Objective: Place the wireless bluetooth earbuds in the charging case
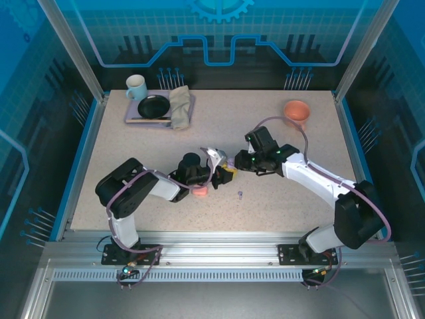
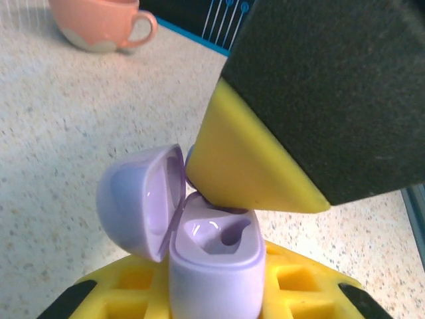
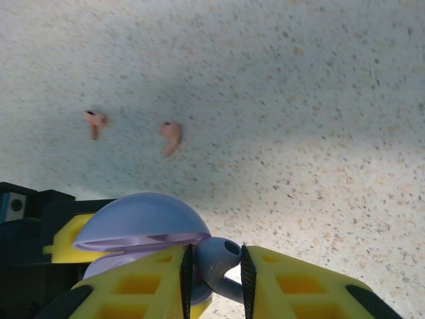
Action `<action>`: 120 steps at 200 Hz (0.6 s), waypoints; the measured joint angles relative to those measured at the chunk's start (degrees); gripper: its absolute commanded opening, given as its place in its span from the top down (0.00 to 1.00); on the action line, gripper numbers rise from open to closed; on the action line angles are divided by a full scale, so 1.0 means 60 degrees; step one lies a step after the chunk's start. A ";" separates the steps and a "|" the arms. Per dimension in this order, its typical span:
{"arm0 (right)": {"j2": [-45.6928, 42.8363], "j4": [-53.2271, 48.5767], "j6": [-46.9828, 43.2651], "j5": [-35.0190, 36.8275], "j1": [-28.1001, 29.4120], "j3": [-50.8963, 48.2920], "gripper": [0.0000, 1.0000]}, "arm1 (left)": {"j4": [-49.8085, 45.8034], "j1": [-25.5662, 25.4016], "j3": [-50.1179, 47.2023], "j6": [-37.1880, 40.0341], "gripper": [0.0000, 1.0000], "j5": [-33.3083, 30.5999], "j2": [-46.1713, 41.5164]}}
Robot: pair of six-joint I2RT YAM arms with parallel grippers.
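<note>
An open lilac charging case (image 2: 216,266) stands upright with my left gripper (image 2: 216,296) shut on its base. Its lid (image 2: 139,199) is swung to the left and the near socket (image 2: 222,234) is empty. My right gripper (image 3: 214,279) is shut on a lilac earbud (image 3: 216,259), and one of its yellow fingers (image 2: 249,156) rests over the case's far socket. From above, both grippers meet at mid-table over the case (image 1: 212,157). Two salmon-pink earbuds (image 3: 96,121) (image 3: 170,136) lie on the table beyond. Another lilac earbud (image 1: 240,194) lies alone near the front.
A pink charging case (image 1: 200,191) sits on the table just under the left wrist. A peach cup (image 1: 297,111) stands at the back right. At the back left, a lilac tray (image 1: 133,114) carries a mug, a black plate and a folded cloth.
</note>
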 measured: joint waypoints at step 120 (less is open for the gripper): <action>0.0044 0.0076 0.0335 0.0561 -0.0790 -0.1741 0.81 | 0.0707 -0.0051 -0.0022 -0.0142 1.00 -0.0011 0.0455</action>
